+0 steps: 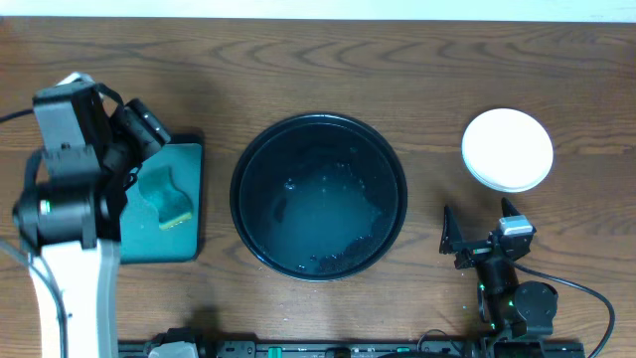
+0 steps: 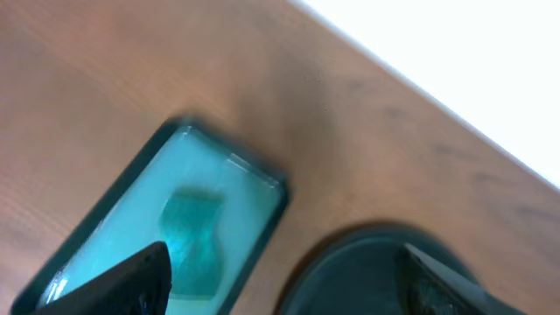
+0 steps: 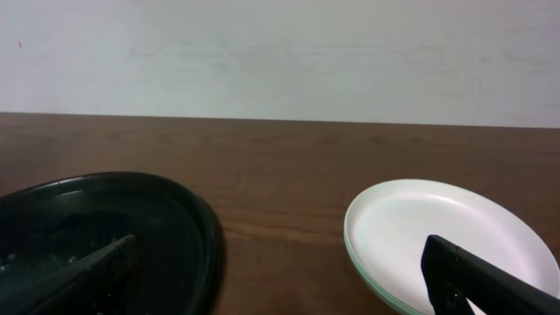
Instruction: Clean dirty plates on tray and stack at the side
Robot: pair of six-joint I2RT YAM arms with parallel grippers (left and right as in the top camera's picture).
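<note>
The plates sat stacked on the wooden table, white plate uppermost, right of the round black tray and apart from it. Droplets lay on the tray floor. The right gripper sat near the stack, jaws spread. The left gripper, jaws spread, hung over the teal tray holding a green sponge.

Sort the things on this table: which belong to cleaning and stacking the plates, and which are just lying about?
Job in hand:
plates, stacked
black tray
sponge
teal tray under the sponge

Lying about:
cable only
</note>
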